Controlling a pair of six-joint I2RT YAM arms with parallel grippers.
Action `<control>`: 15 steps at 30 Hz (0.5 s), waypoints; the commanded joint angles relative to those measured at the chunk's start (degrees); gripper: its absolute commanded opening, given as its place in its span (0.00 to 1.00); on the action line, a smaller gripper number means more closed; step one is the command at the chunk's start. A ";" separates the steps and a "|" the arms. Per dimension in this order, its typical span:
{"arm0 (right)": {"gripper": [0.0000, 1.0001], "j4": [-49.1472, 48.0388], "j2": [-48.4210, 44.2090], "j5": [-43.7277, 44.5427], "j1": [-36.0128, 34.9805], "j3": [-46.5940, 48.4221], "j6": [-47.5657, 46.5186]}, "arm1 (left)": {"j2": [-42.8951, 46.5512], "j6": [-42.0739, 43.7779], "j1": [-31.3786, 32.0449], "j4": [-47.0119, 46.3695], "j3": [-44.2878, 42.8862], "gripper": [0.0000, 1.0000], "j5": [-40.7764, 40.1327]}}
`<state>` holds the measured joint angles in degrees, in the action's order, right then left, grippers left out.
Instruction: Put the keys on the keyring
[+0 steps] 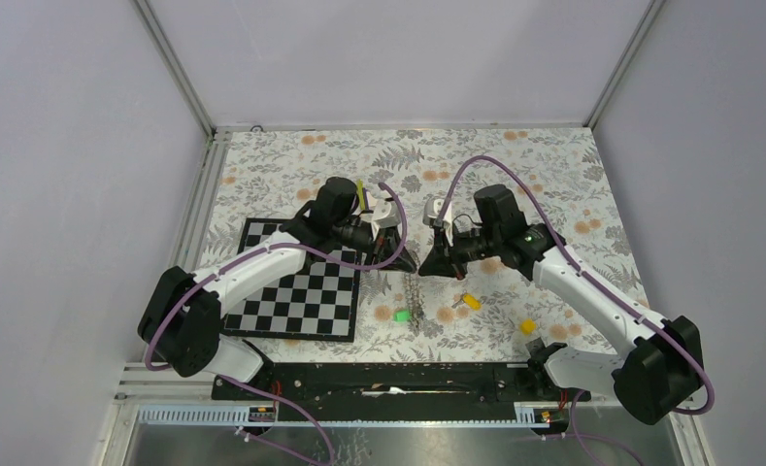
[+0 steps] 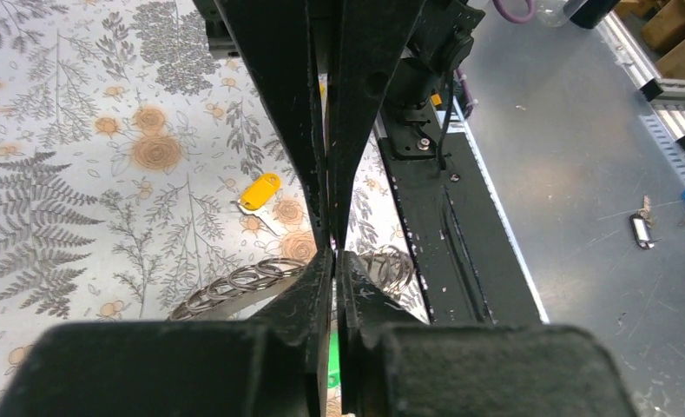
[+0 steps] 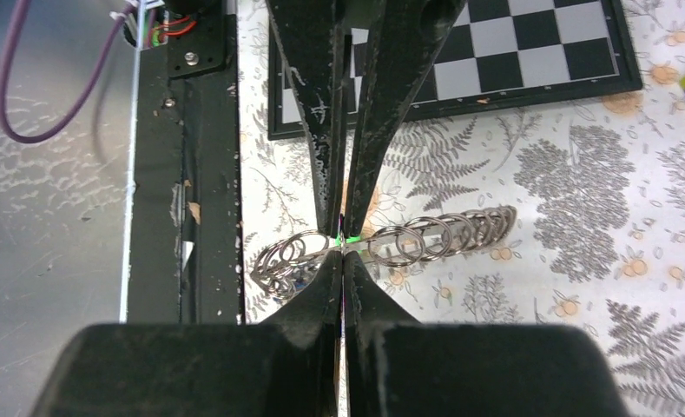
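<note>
Left gripper (image 2: 332,252): jaws pressed together, nothing visibly between them; in its wrist view the tips sit over the keyring (image 1: 416,303). Right gripper (image 3: 345,243): also closed, tips meeting right at the ring line with a speck of green showing there; I cannot tell whether it pinches the ring or only hangs above it. The two grippers face each other tip to tip over the far end of the keyring, which is held up off the desk (image 1: 515,165), mid-width and toward the near edge. Green key (image 1: 401,315) lies loose just left of the ring's near end. Yellow key (image 1: 471,301) lies loose to the right of the ring, and a second yellow key (image 1: 527,326) is further right, close to the near edge. Chessboard (image 1: 301,291) is at the near left, not involved. My read: no visible key is threaded, so nearly everything is left to do.
</note>
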<state>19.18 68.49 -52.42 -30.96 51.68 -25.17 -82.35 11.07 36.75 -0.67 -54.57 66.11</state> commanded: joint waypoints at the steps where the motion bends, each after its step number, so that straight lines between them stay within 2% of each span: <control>1: 0.00 9.45 -1.07 7.12 -0.80 7.18 -5.73 | 1.55 3.44 -0.54 -0.07 -1.58 0.11 0.13; 7: 0.00 19.63 1.96 12.72 -1.84 14.22 -7.14 | 0.89 6.82 -0.45 4.01 -4.78 0.41 -3.76; 11: 0.00 22.35 3.27 14.75 -2.38 16.03 -6.71 | 0.11 6.95 -0.25 4.10 -5.91 0.53 -3.90; 15: 0.00 24.98 5.08 15.87 -2.97 18.40 -5.94 | -0.43 7.17 0.35 3.97 -6.58 0.57 -4.79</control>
<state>40.12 72.25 -38.33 -32.86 65.76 -31.09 -82.37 16.67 36.67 4.21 -58.19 62.11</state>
